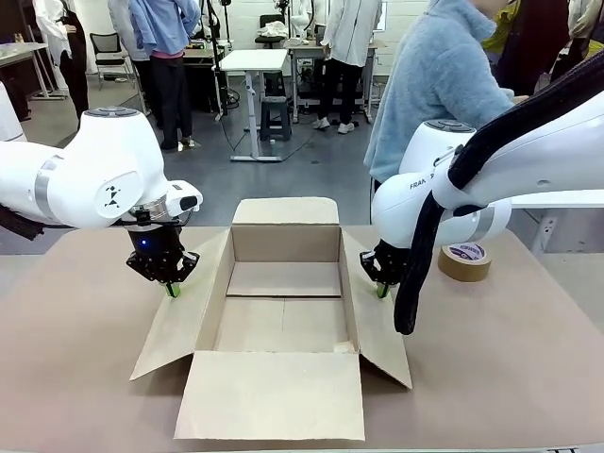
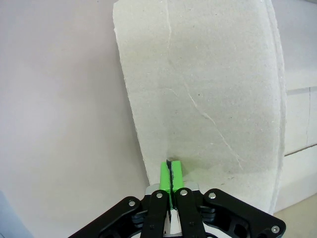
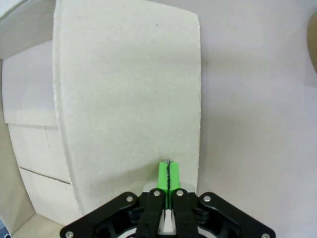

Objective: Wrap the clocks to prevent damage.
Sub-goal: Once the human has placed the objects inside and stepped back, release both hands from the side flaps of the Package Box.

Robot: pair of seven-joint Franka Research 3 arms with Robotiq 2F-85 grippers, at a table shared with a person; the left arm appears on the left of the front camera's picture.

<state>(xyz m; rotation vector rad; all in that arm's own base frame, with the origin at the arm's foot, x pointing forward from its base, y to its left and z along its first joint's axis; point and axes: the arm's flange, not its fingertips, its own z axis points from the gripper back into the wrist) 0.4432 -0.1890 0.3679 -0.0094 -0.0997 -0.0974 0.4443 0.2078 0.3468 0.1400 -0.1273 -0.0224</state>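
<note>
While both arms reach down over the desk (image 1: 75, 377), I see my left gripper (image 1: 173, 289) clenched, pads pressed together, its tip touching the left flap (image 1: 179, 335) of the open cardboard box (image 1: 285, 243), at the box's 9 o'clock. At 3 o'clock my right gripper (image 1: 381, 290) is likewise clenched on nothing, tip resting on the right flap (image 1: 377, 335). Farther out toward 3 o'clock lies a brown tape roll (image 1: 464, 261)
</note>
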